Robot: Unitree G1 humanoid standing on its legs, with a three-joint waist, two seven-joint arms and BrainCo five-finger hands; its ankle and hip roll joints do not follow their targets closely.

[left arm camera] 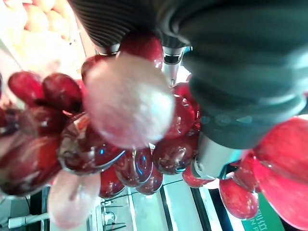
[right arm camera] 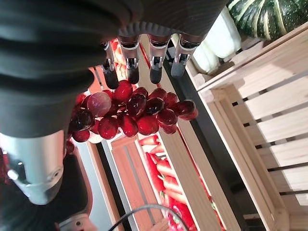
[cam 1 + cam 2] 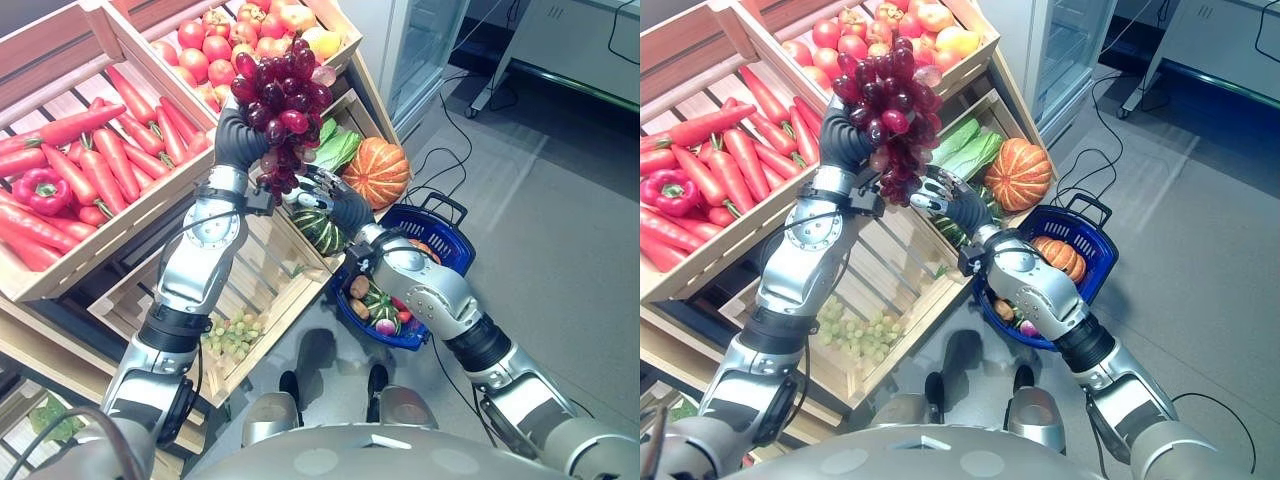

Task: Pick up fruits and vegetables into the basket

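My left hand is raised in front of the shelves, shut on a big bunch of dark red grapes. The grapes press close against that hand in the left wrist view. My right hand sits just below and to the right of the bunch, open. Its straight fingers reach towards the lowest grapes. The blue basket shows behind my right forearm. It holds a small orange pumpkin, a striped squash and other produce.
Slanted wooden crates hold carrots, a red pepper and tomatoes. An orange pumpkin and a striped squash sit in a lower crate. Green grapes lie in the bottom crate. A glass-door cabinet stands behind.
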